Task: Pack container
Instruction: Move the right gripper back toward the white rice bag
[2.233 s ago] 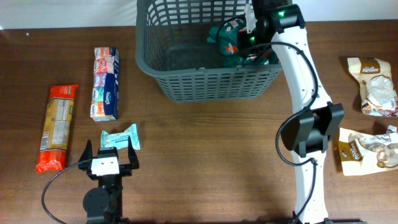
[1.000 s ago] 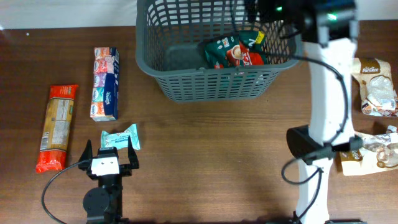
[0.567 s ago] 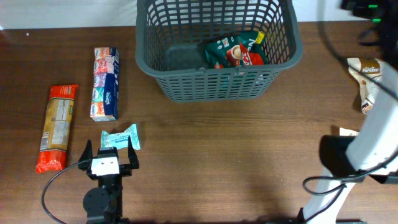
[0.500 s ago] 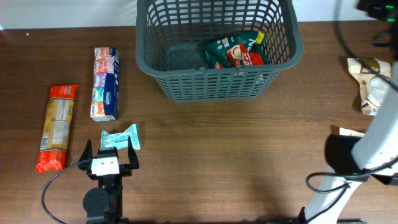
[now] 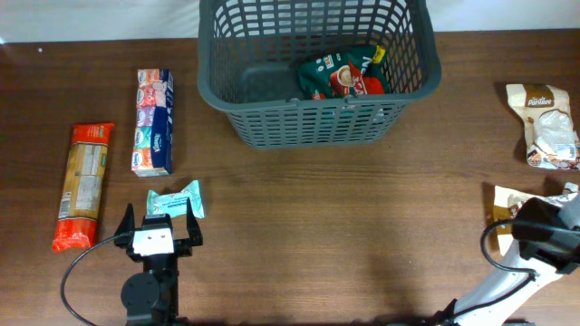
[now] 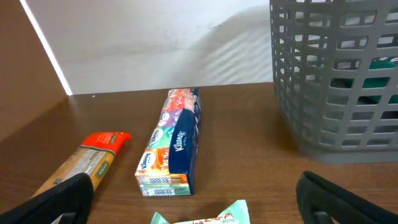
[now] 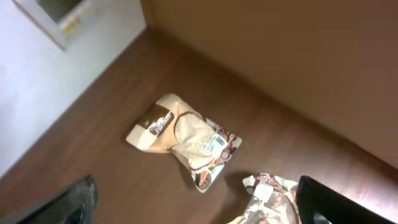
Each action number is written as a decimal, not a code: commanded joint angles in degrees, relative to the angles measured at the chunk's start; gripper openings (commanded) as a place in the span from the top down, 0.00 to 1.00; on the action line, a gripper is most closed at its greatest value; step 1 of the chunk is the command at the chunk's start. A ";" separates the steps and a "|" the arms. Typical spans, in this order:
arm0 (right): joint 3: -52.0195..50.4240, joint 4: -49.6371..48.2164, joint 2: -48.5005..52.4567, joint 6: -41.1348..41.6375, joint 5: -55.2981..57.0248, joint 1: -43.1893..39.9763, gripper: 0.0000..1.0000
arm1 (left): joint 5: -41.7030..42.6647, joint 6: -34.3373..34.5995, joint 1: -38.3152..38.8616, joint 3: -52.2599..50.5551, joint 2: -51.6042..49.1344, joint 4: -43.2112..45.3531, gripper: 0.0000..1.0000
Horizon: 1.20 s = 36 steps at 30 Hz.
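Barely begun: green packet [image 5: 343,74] inside the container [image 5: 313,122]; tissue pack [image 5: 154,121], red packet [image 5: 82,186], mint snack [image 5: 177,200] waiting left of it, beige pouches [image 5: 544,125] right; left gripper [image 5: 159,217], right gripper [image 7: 196,186] released, empty, well apart from it.

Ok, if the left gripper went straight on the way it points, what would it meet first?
The white back wall; the small teal packet lies well below the left gripper's path. The tissue pack sits further on, also below that path, and the container off right, so probably neither is in line.
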<state>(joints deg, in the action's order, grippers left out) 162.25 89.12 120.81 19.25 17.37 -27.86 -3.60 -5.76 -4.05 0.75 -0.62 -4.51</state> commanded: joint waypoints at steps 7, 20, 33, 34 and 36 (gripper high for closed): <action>-16.98 -5.03 3.02 -6.73 -0.70 0.52 0.01 | 0.39 0.50 -0.13 -0.22 0.33 -0.07 0.01; -38.21 -13.51 3.32 -8.70 8.83 0.46 0.01 | 0.39 0.50 -0.13 -0.22 0.33 -0.09 0.01; -38.95 -17.31 3.45 -5.01 4.96 0.42 0.01 | 0.39 0.50 -0.13 -0.22 0.33 -0.09 0.01; -38.95 -17.66 3.58 -6.32 3.85 0.42 0.01 | 0.39 0.50 -0.13 -0.22 0.33 -0.07 0.01; -38.95 -17.68 4.02 -7.21 3.21 0.42 0.01 | 0.39 0.50 -0.13 -0.22 0.33 -0.09 0.01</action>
<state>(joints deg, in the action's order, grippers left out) 123.57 71.57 124.29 13.30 22.79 -27.59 -3.62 -5.76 -4.05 0.75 -0.62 -4.51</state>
